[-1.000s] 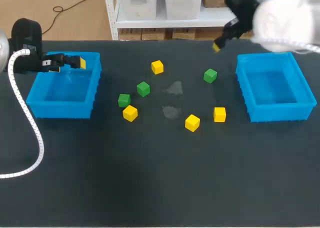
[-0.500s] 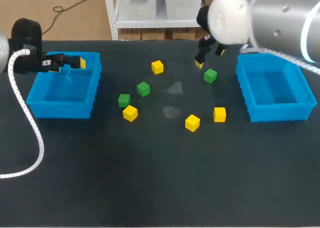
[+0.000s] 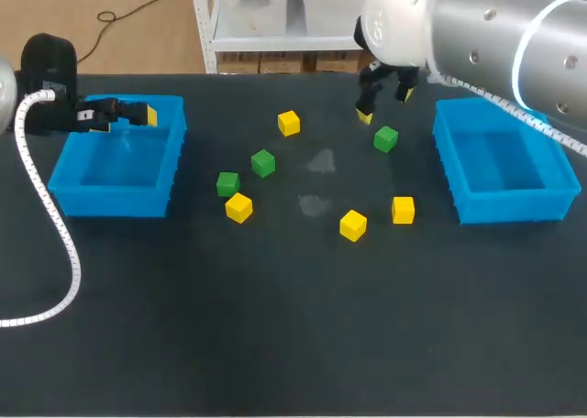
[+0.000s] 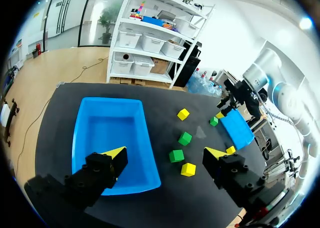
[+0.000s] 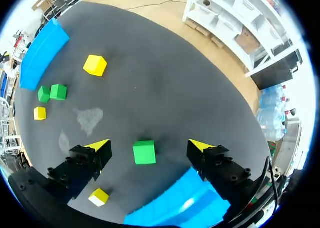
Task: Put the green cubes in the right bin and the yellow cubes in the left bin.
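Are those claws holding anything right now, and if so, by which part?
Nothing is held. The left gripper hangs open over the left bin; the right gripper is open above a green cube.

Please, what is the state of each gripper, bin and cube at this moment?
left gripper: open, empty, above left bin.
right gripper: open, empty, above one green cube.
left bin: empty.
right bin: empty.
green cubes: three, all on the table, unsorted.
yellow cubes: four, all on the table, unsorted.
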Robot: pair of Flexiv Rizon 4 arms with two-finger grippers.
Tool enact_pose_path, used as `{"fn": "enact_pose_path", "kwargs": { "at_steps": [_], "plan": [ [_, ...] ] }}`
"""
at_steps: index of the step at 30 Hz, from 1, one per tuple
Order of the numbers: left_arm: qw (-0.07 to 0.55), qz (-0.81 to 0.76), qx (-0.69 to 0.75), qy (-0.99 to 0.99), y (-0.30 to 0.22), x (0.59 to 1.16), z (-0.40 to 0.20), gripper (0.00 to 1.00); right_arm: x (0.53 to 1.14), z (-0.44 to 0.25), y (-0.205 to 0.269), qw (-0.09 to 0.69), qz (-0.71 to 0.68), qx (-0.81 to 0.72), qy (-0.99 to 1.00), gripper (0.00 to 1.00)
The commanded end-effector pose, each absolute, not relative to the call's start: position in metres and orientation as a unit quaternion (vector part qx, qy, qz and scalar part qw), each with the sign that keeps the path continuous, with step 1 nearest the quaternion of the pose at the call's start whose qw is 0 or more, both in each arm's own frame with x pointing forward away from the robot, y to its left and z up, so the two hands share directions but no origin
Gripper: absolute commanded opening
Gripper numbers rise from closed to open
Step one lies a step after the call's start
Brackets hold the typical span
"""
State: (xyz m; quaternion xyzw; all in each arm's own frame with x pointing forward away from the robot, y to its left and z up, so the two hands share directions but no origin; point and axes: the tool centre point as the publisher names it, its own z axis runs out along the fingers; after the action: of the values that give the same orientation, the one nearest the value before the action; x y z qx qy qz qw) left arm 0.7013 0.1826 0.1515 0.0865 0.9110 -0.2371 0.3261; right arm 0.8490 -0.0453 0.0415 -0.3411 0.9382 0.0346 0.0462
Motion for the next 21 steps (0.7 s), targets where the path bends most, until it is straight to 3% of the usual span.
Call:
{"fn": "enact_pose_path", "kwargs": {
  "at_steps": [1, 21],
  "plan": [
    [0.329, -0.242, 0.088, 0.908, 0.185, 0.700, 0.150, 1.00, 0.827, 0.041, -0.051, 0.059, 0.024, -0.338, 0.939, 1.00],
    [0.329, -0.242, 0.088, 0.908, 0.185, 0.700, 0.150, 1.00, 0.811, -0.008, -0.038, 0.017, 0.005, -0.335, 0.942, 1.00]
  ]
}}
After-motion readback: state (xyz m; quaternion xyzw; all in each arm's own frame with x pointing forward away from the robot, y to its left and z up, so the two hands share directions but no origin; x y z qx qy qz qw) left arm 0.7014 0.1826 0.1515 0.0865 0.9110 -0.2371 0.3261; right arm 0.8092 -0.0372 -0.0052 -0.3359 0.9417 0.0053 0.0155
